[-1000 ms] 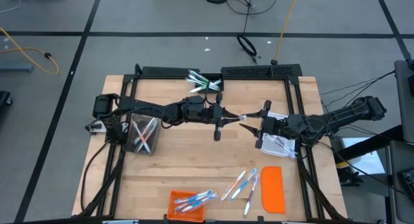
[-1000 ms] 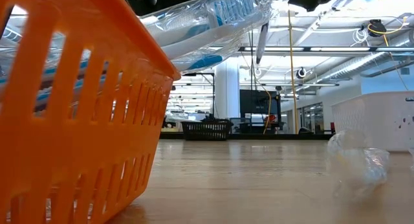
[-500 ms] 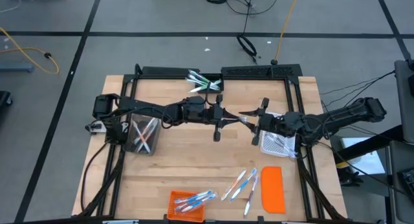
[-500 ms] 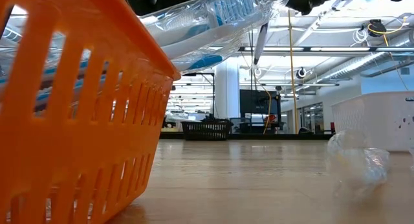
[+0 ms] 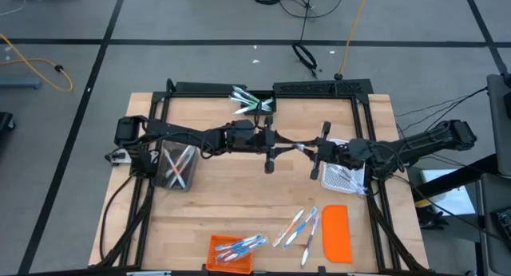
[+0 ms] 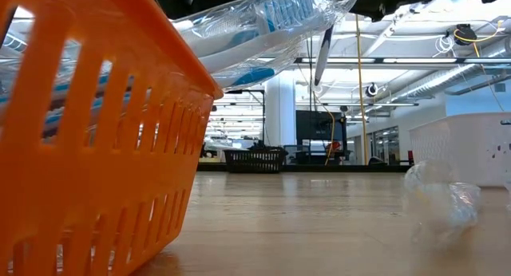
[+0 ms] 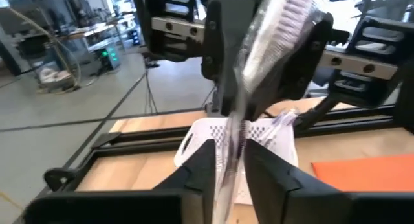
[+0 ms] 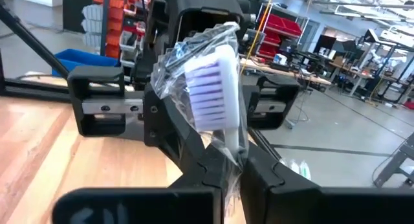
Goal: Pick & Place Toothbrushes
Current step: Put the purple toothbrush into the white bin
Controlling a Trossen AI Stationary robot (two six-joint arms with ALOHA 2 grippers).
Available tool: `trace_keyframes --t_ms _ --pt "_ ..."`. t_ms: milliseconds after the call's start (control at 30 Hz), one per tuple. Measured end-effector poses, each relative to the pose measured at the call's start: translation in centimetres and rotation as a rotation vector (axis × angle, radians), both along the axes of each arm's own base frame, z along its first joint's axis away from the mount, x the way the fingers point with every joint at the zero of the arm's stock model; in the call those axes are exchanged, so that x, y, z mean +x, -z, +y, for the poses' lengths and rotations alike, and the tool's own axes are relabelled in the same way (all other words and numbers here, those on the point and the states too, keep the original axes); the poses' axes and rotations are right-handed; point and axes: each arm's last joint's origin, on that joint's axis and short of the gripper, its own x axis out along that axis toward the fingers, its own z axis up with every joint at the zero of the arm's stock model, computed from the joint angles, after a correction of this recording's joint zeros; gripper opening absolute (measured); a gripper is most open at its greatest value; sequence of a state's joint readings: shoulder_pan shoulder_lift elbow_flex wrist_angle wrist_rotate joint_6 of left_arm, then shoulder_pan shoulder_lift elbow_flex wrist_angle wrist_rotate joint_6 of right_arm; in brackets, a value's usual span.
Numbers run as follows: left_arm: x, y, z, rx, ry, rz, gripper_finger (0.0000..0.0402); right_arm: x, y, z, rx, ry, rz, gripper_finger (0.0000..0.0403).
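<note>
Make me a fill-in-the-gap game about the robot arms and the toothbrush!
1. The right gripper holds one plastic-wrapped toothbrush with ____ bristles.
2. The flat orange rectangular lid lies on the ____ table.
3. The orange slotted basket holds ____.

Missing words: purple; wooden; toothbrushes

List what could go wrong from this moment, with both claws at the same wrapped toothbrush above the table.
1. The right claw grips one wrapped toothbrush in mid-air while the left claw opens around it; if either pulls before the left lets go, the wrapper may tear or the brush may drop.
2. The claws sit very close; a small misalignment could knock them together.
3. A dropped brush might land on the table beside the white mesh basket, not in it.
</note>
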State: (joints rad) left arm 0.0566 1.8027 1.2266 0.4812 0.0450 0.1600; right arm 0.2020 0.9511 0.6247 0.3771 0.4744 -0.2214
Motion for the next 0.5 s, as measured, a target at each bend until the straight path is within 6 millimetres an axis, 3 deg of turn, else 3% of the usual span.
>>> trace_keyframes --t_ms 267,500 --pt "-0.1 0.5 0.2 0.028 -0.029 0.054 0.0145 -1.9 -0.4 -0.2 0.031 0.068 0.037 0.0010" --pt "-0.2 1.1 0.2 0.025 -0.028 0.119 0.0165 -5.2 -0.5 -0.3 0.111 0.142 0.085 0.0010"
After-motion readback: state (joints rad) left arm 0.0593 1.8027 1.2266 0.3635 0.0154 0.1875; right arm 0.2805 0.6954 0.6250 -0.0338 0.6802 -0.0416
